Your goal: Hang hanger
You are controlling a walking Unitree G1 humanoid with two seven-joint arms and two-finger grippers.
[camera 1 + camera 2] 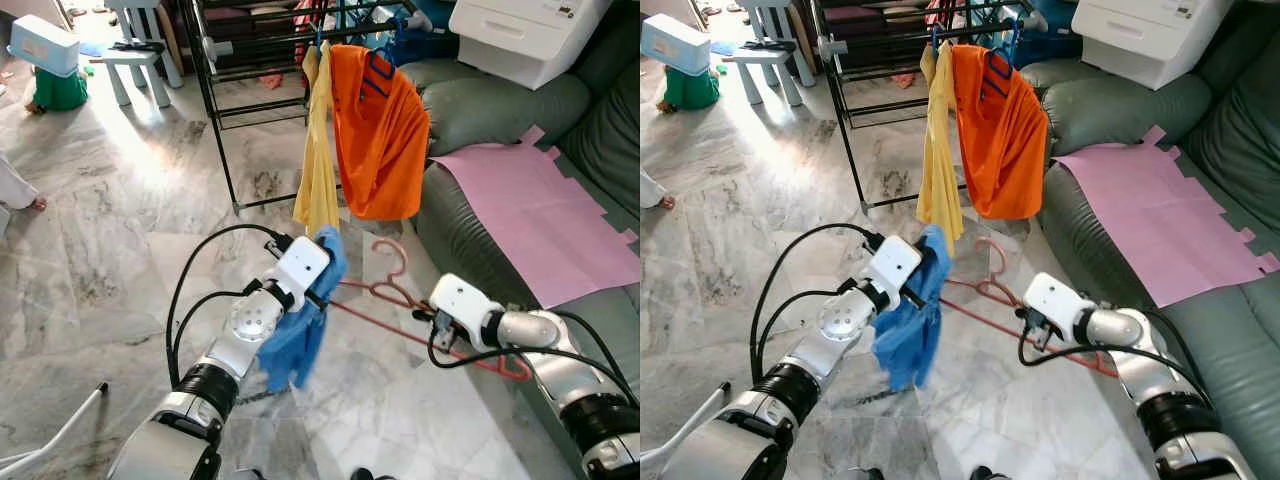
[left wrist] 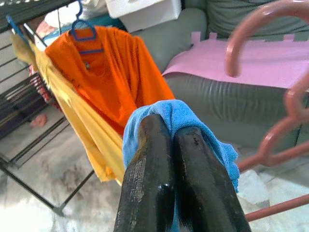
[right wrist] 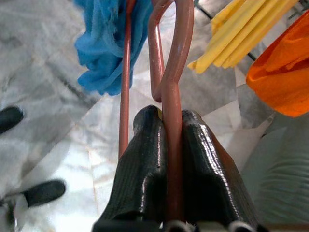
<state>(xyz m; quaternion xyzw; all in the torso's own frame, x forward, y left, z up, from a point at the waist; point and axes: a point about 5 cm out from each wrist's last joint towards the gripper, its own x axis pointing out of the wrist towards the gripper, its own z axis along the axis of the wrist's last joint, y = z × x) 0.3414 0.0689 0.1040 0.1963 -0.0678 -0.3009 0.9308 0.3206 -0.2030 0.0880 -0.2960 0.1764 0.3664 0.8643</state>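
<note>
Nearest, the right gripper [image 3: 166, 159] has its fingers clamped on the pink hanger [image 1: 395, 295], whose long axis runs crosswise between the arms, hook tipped up toward the rack; the left gripper [image 2: 166, 159] has its fingers pressed together on the blue cloth [image 1: 300, 335] draped over the hanger's left end; beyond hang the yellow garment [image 1: 318, 170] and orange shirt [image 1: 380, 135] on the black drying rack [image 1: 215, 110], ahead of and above both grippers; the right arm seems better placed to lift the hook.
</note>
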